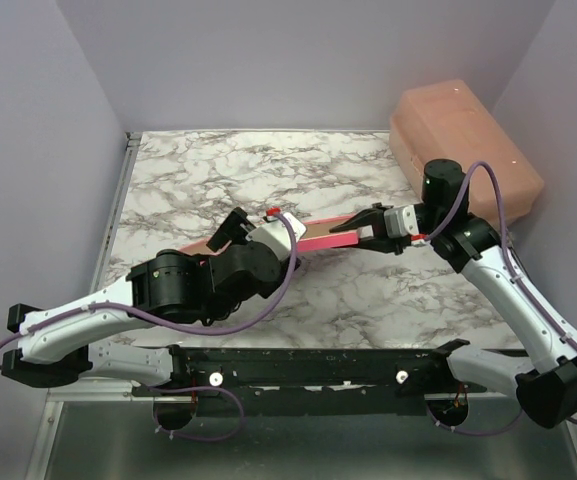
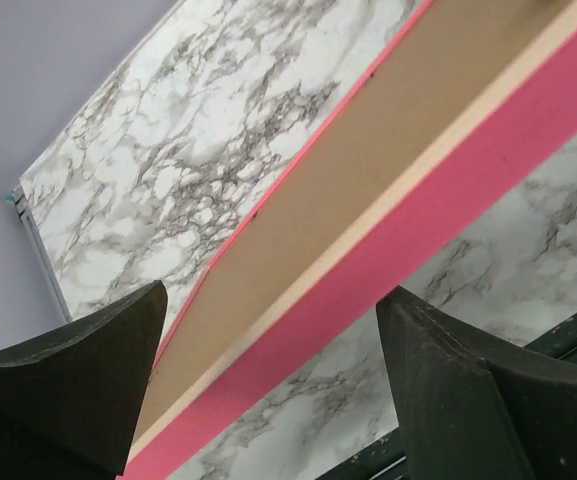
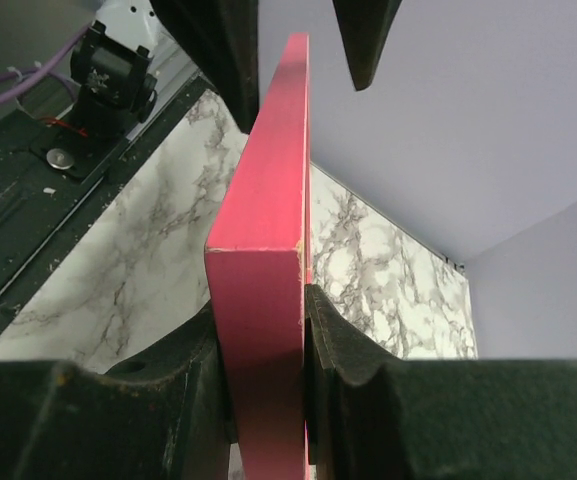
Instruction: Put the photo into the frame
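The right claw [image 3: 263, 330] is pressed onto the short end of a thin-bordered rectangular picture frame [image 3: 268, 170] with a bright pink front and a tan back. The edge is pinched flat between the two dark pads. From that grip the frame is carried edge-on, clear of the white, grey-veined marble surface [image 1: 218, 170], and reaches across to the left arm.

The left claw [image 2: 278, 300] is spread wide around the frame's other end. In the left wrist view a black finger [image 2: 88, 370] is seen on each side, with no visible gap between it and the pink edge. Whether either finger grazes the frame cannot be told from the right wrist view.

In the top view the frame is seen between the two arms, over the middle of the surface. A salmon-coloured plastic box [image 1: 465, 150] is set at the far right corner.
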`<state>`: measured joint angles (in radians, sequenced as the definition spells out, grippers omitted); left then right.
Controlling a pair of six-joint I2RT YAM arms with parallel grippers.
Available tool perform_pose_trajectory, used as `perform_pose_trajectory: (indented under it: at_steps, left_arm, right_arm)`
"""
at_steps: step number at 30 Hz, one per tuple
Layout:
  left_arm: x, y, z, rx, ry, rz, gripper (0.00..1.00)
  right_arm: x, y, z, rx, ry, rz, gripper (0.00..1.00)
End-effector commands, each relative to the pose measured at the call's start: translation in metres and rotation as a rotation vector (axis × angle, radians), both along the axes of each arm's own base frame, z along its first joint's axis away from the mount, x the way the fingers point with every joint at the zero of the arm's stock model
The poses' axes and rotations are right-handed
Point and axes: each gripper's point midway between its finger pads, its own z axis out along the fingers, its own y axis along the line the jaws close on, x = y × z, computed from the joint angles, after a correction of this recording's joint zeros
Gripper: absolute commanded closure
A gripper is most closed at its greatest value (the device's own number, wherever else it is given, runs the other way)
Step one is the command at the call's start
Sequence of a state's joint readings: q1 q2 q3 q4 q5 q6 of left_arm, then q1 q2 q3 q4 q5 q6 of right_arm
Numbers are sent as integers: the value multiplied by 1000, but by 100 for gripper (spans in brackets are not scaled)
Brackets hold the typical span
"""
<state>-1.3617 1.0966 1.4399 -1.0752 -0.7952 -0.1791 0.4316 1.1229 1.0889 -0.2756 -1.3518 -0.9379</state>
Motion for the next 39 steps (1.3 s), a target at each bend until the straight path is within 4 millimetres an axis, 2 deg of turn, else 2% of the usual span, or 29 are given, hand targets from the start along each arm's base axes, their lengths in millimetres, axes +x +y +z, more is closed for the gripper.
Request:
perform_pose_trajectory:
  at_steps: [1,6,11,16,20,24,30,33,36,39]
  left_arm:
    - [7,1,47,-153,-65,45,10]
    - [6,-6,77,-278,-80,29,5]
    - [0,-13,90,-405,-54,-3,1]
    - [-3,-17,82,-484,-4,-13,2]
    - [1,-18,66,-523,74,7,1]
    - [7,-16,44,-560,176,50,1]
    - [12,-15,5,-579,312,100,1]
    - [11,-18,-16,-571,374,107,2]
    - [8,-21,-33,-563,428,113,1]
    - [5,-24,-49,-555,473,119,2]
  right_arm:
    - [-25,-6,2,-17,134,49,100]
    - [-28,-7,14,-24,247,24,100]
    - [-21,-7,31,5,379,-75,100]
    - [-26,-4,43,16,582,-65,100]
    - [-9,2,43,-24,783,-94,100]
    - [15,8,25,-96,992,-120,100]
    - [66,3,-29,-103,1239,-359,99]
    - [88,-10,-61,-113,1344,-475,99]
    - [116,-32,-92,-95,1450,-605,99]
    - [139,-48,-119,-93,1492,-701,99]
